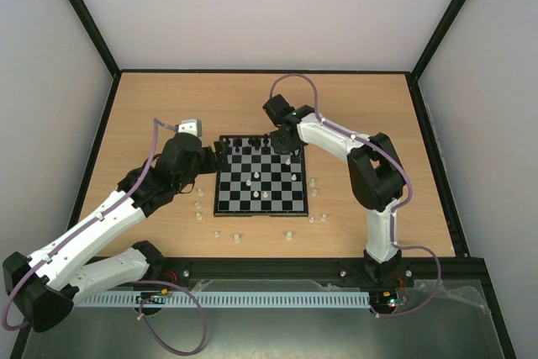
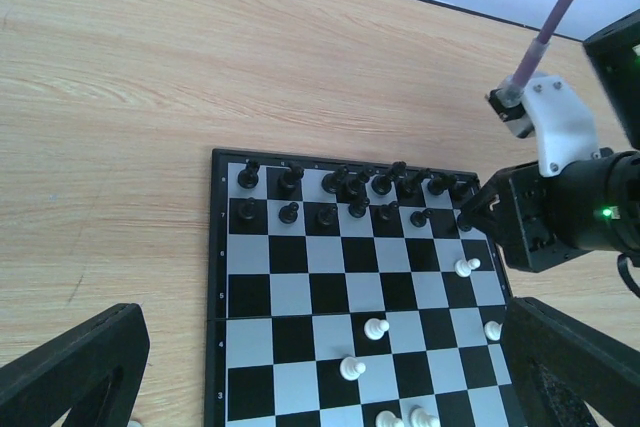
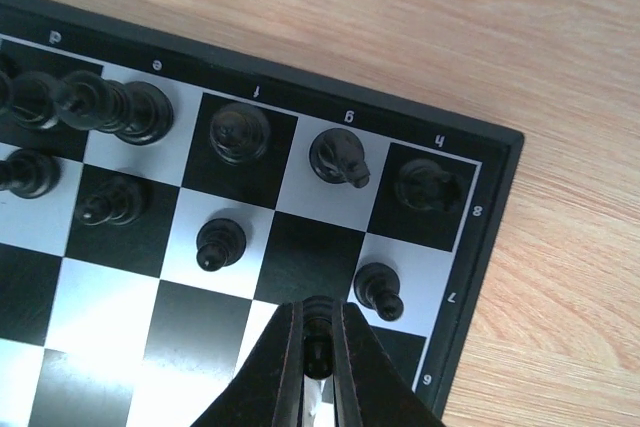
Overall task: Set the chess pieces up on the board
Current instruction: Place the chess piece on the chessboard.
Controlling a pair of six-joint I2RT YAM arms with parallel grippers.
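Fingers (image 3: 272,372) on the right gripper (image 3: 319,319) are clamped on a black chess piece (image 3: 318,345) by the board (image 3: 500,197) edge, left gripper (image 2: 322,347) gaping wide.

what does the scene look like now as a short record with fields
board: on the wooden table
black pieces: crowded in the two far rows
white pieces: a few on the board, several loose on the table around it
right end effector: shut on a black piece, over the far right corner area
left end effector: open, empty, at the board's far left corner
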